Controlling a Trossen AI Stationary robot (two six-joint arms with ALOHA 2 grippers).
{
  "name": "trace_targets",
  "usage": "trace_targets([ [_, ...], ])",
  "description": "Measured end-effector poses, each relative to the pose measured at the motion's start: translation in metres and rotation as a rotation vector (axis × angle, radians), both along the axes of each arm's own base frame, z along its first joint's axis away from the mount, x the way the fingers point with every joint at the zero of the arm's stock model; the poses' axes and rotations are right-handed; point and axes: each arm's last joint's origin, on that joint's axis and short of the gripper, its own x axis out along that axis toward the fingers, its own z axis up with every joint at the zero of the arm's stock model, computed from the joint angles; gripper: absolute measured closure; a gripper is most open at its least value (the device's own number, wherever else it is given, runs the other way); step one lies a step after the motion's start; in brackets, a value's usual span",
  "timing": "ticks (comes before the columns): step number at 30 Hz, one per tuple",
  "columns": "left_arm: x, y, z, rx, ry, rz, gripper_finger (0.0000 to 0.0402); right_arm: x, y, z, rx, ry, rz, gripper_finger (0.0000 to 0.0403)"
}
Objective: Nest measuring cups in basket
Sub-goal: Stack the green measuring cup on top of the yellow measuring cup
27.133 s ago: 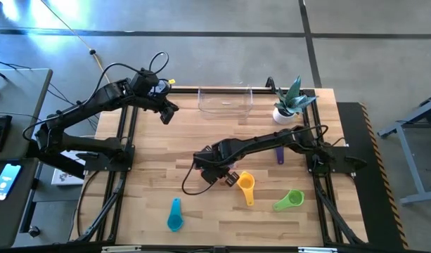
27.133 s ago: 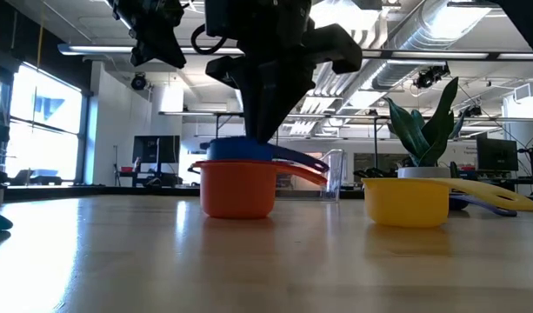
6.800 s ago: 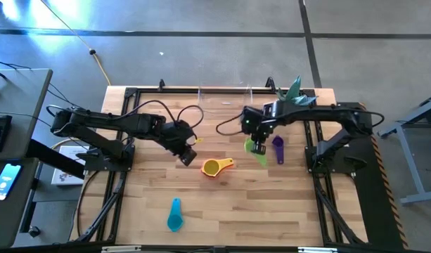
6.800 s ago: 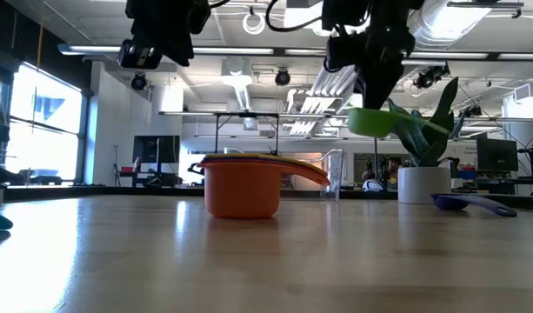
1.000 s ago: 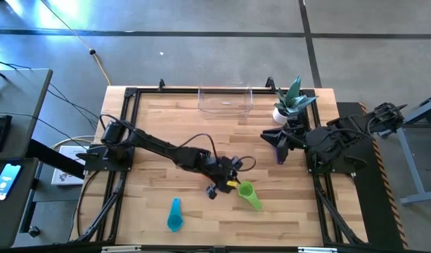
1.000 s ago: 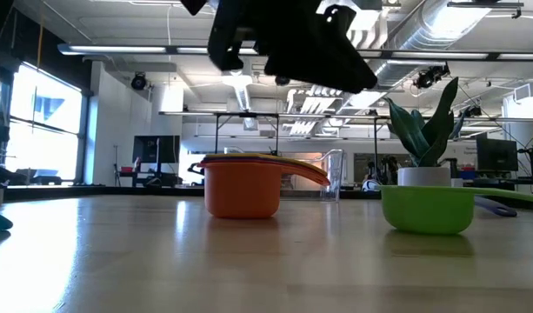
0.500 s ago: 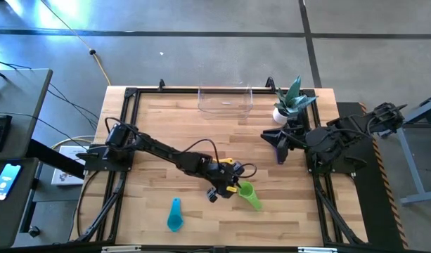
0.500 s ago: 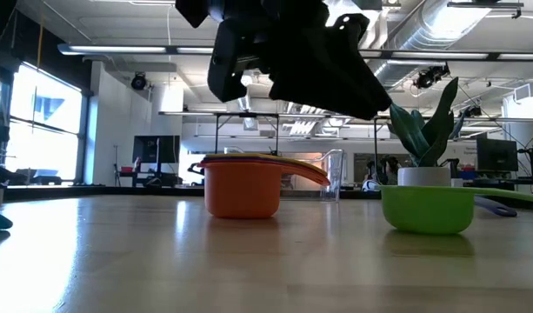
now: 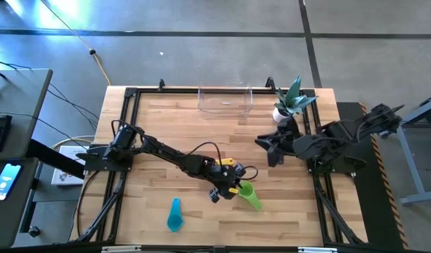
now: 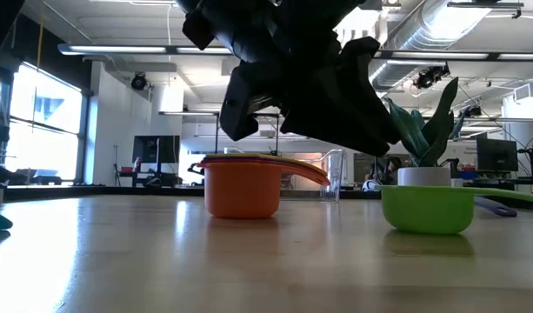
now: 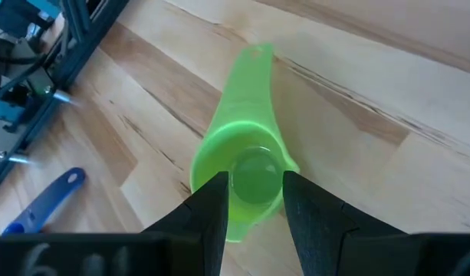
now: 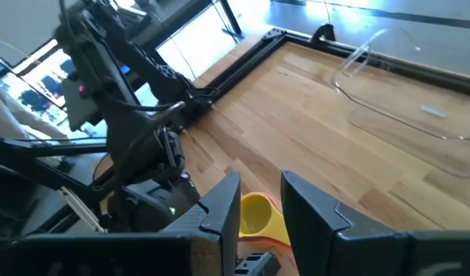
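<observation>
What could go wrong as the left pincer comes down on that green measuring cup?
The left pincer is open, straddling the green measuring cup's bowl; closing off-centre on the round rim could squirt it sideways. The nested stack in the orange cup stands close by on the table, so the arm might knock it. The clear basket sits at the far edge, a long carry during which a shallow grip might slip.

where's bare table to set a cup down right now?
Free: the strip between the basket and the left arm; the front right corner beyond the green cup. Crowded: mid-table, where the left tool hovers over the green cup beside the nested stack.
</observation>
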Motion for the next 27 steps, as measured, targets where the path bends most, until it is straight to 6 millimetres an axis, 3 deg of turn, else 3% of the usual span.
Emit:
trace_targets([
  [27, 0.005, -0.002, -0.024, 0.075, 0.005, -0.043, 0.0284, 0.001, 0.0, -0.005, 0.007, 0.038, -0.018, 0.0316],
])
